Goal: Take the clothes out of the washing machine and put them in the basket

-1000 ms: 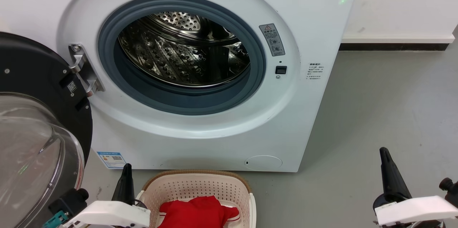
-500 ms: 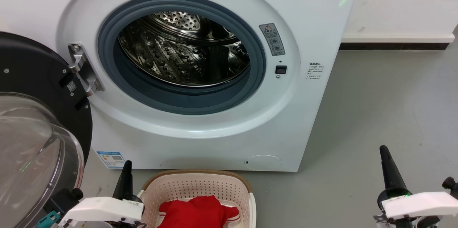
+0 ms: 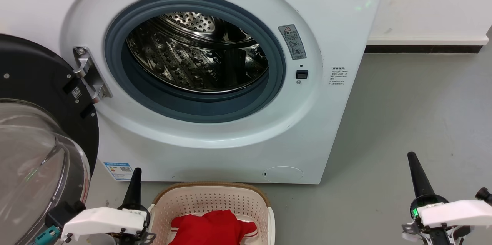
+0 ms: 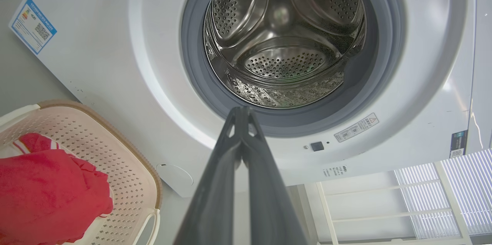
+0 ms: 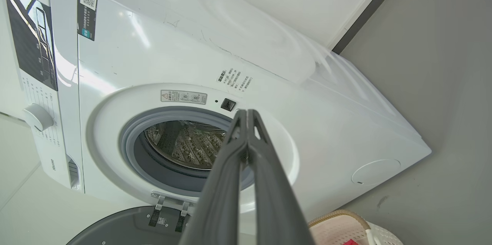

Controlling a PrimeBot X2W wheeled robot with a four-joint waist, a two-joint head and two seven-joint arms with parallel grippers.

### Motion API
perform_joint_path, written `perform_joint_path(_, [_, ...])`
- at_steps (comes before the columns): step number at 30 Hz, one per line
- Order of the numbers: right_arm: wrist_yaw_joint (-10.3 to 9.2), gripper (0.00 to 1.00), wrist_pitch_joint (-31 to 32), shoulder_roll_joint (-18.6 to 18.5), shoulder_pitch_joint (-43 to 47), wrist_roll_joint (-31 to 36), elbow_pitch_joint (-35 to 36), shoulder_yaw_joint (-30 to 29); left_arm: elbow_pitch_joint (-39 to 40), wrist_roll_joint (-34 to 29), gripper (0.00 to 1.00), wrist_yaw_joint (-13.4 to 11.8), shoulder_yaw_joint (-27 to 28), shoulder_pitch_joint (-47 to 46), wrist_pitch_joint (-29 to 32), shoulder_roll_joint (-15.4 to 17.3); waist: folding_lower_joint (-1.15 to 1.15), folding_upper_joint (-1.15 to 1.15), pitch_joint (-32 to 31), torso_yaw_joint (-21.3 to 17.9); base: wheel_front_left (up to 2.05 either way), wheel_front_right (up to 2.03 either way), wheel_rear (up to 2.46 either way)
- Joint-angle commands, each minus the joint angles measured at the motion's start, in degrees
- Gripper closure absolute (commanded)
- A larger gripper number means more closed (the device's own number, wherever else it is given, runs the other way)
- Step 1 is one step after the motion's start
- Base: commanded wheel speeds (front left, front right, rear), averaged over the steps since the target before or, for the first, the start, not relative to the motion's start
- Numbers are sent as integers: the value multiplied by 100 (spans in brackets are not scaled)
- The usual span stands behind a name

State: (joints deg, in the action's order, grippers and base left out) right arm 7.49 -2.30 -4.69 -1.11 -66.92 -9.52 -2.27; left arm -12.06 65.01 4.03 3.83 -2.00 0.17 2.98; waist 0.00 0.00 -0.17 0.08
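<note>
Left tool (image 3: 136, 172) turned, door (image 3: 34, 75) alongside

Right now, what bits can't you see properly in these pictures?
Clothes in the basket: the head view's bottom edge cuts them off, so how many there are is unclear.
Front of the drum floor: hidden behind the grey door ring in the head view.
Warning sticker on the washing machine: print too small to read.
Door: cut off by the head view's left edge.
</note>
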Motion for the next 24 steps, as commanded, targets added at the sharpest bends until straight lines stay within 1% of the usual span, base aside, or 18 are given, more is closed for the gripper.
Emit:
perform_joint_path(1, [1, 100, 39, -34, -121, -125, 11, -13, 28, 110, 100, 33, 23, -137, 30, -1, 0, 0, 0, 0, 0, 0, 0])
perform_joint_path(24, [1, 100, 360, -16, -326, -1408, -213, -99, -87, 1396, 100, 200, 151, -299, 330, -8, 0, 0, 15, -3, 0, 0, 0])
